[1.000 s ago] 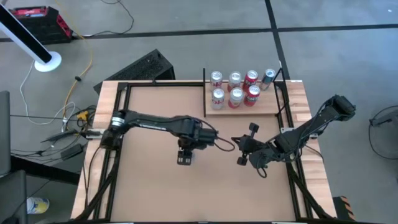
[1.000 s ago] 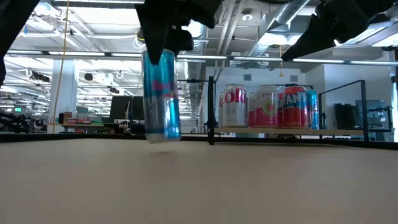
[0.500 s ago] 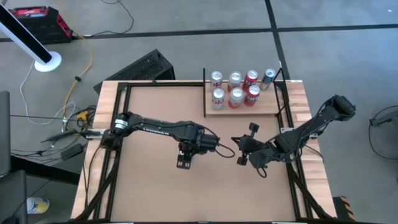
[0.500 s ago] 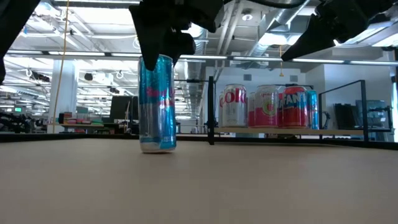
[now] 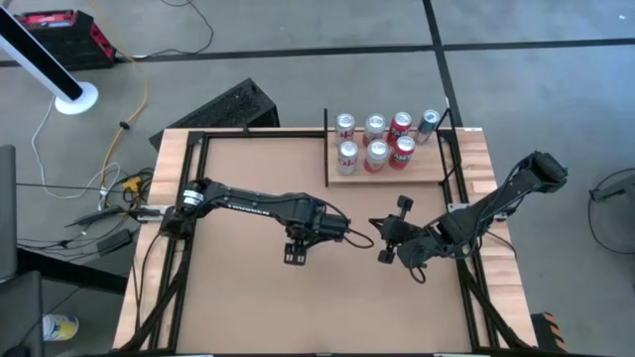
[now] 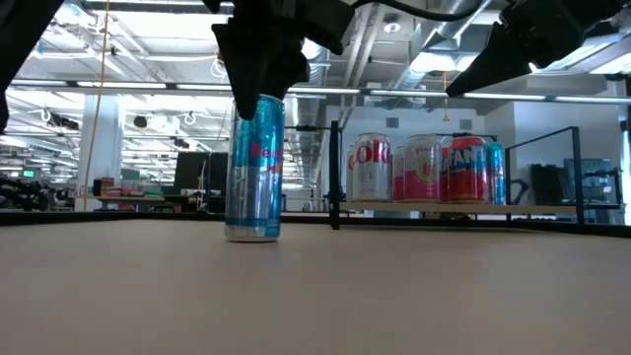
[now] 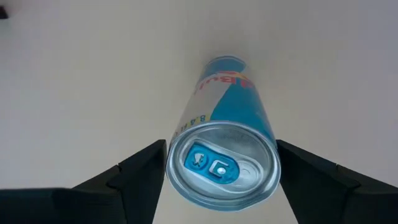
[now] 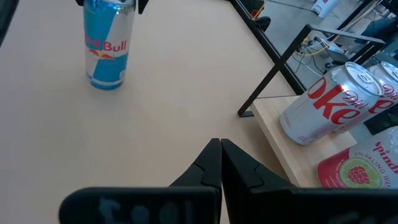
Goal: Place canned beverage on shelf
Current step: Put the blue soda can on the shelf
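A slim blue can stands upright on its base on the brown tabletop, left of the shelf; it also shows in the right wrist view. My left gripper comes down on its top from above and is part open around it. The shelf, a pale wood board with thin black posts, lies at the table's far right and carries several cans. My right gripper is shut and empty, hovering right of the can, near the shelf's front edge. My left gripper has the blue can's top rim loosely between its two fingers, one on each side. The fingers point down from above. The can stands upright with its base on the tabletop.
The shelf's cans crowd its far part: a silver cola can, a pink-and-white one, a red one and a slim blue one. A black post stands at the shelf's left end. Bare board lies along its near edge.
My left gripper has gone down with the blue can. The can was clear of the table a second ago, touched down tipped half a second ago, and now stands upright on its base.
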You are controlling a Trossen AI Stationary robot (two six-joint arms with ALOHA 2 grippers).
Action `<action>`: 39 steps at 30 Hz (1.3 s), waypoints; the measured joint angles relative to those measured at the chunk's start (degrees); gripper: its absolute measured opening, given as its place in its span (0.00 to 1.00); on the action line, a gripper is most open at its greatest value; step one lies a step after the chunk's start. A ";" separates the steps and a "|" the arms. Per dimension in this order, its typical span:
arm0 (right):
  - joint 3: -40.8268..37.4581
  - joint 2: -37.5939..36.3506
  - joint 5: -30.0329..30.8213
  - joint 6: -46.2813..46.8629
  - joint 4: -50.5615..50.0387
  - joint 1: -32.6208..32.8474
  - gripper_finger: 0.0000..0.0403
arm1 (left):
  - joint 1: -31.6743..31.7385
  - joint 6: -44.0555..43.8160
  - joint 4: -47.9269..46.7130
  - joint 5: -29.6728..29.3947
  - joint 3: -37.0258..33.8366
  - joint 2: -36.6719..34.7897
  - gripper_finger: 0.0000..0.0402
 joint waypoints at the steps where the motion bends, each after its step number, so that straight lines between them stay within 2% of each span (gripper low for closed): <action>1: 0.00 -0.02 0.00 0.00 0.01 0.00 0.06 | 0.00 0.28 -0.10 -0.02 0.00 0.00 0.68; 24: 0.00 0.00 -0.05 0.04 0.02 0.00 0.06 | 0.02 -0.97 0.96 1.02 -0.04 0.00 0.69; 32: 0.00 0.00 -0.11 0.05 0.01 0.00 0.06 | 0.90 -1.35 -0.43 1.49 2.59 -0.02 0.80; 39: 0.00 -0.02 -0.15 0.07 0.00 0.00 0.06 | 1.76 -4.56 -7.41 3.20 5.43 -0.11 0.87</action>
